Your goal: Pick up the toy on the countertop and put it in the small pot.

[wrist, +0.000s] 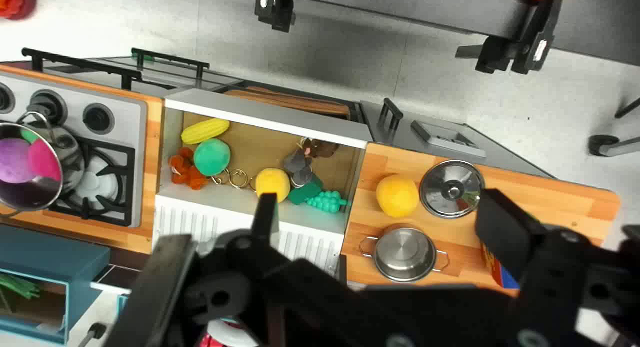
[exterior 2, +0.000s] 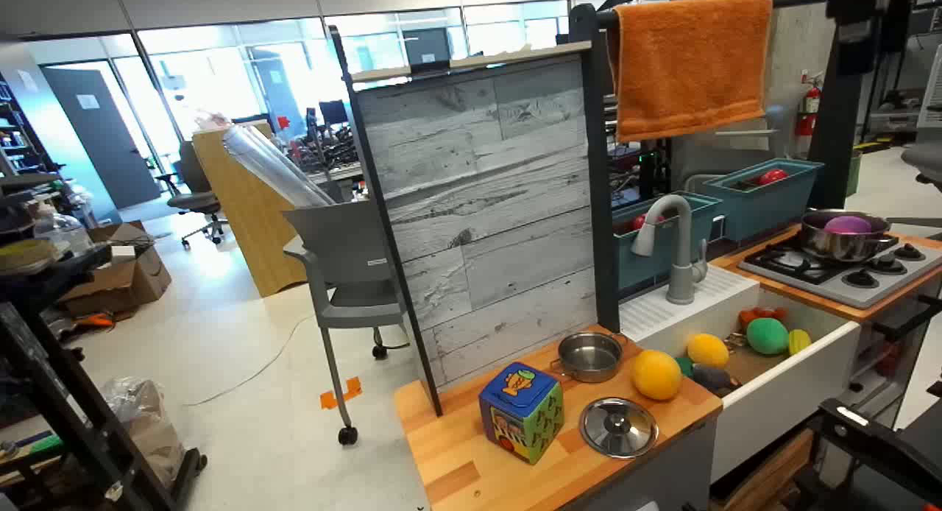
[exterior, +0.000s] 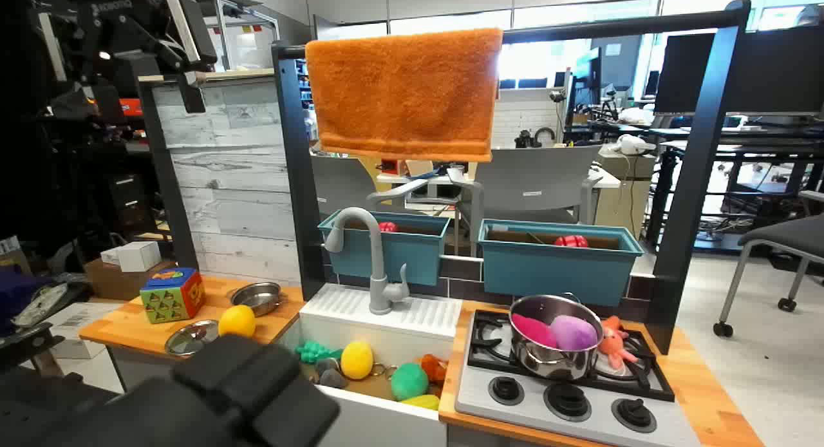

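The toy, a yellow-orange rounded fruit-like piece, sits on the wooden countertop in both exterior views [exterior: 237, 321] [exterior 2: 656, 375] and in the wrist view [wrist: 397, 195]. The small pot, shallow and silvery with two wire handles, stands beside it, apart from it [exterior: 257, 297] [exterior 2: 589, 356] [wrist: 405, 252]. Nothing shows inside the pot. My gripper [wrist: 380, 204] is wide open, its fingers far apart with nothing between them. It is high above the counter, at the upper left of an exterior view [exterior: 151, 102]. The toy and pot appear below, between the fingers, in the wrist view.
A metal lid [wrist: 452, 189] lies near the toy. A multicoloured cube [exterior 2: 521, 414] stands on the same counter. The sink [wrist: 280, 118] holds several toys, with a grey faucet [exterior: 378, 260] behind. A larger pot [exterior: 557, 363] stands on the stove. An orange towel [exterior: 405, 96] hangs from the bar.
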